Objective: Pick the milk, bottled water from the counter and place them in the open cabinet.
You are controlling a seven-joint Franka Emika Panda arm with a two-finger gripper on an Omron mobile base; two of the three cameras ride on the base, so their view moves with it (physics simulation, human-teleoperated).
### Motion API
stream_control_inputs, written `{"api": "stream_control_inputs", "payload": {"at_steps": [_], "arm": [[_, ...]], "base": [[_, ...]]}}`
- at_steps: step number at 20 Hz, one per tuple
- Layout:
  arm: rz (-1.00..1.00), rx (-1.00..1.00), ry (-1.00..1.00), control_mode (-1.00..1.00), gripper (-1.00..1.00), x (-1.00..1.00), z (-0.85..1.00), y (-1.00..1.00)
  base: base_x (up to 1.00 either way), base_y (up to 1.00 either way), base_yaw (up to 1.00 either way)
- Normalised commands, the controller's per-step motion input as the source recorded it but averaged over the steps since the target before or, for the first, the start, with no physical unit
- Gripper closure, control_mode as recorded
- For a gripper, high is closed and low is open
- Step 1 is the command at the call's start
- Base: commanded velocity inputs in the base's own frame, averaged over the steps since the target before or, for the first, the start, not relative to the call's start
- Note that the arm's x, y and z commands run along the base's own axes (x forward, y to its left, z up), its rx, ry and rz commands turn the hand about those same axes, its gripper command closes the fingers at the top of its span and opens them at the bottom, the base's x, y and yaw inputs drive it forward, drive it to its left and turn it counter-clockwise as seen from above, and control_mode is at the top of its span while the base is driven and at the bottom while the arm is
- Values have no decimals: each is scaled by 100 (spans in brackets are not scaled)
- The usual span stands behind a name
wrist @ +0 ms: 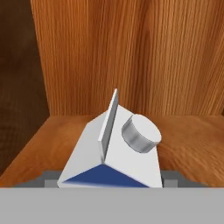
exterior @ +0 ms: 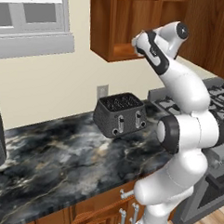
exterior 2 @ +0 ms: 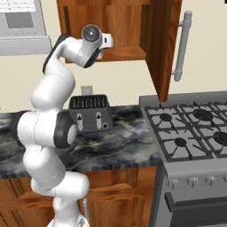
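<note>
Pincer (wrist: 109,183) clamped on the milk (wrist: 111,148), carton sitting between the fingertips with its gable ridge and grey cap facing the camera. Held up inside the open cabinet (exterior: 119,26), just over its wooden floor, back panel right behind. Arm reaching up from the base into the cabinet mouth. Down below on the marbled table (exterior: 60,162), a dark toaster (exterior: 120,114), stove (exterior 2: 190,128) just beside it.

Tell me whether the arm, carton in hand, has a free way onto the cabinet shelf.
Probably yes. The gripper holds the milk just above the bare wooden floor of the open cabinet, with the back wall well behind and the door swung aside.
</note>
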Motion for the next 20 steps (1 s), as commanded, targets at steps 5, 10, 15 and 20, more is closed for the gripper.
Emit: {"api": "stream_control_inputs", "payload": {"at_steps": [5, 10, 15, 20], "arm": [[0, 0, 0, -100, 100, 49, -12, 0], [0, 0, 0, -100, 100, 50, -3, 0], [0, 0, 0, -100, 100, 54, -9, 0], [0, -1, 0, -100, 100, 39, -35, 0]], "base": [[0, 0, 0], [0, 0, 0], [0, 0, 0], [0, 0, 0]]}}
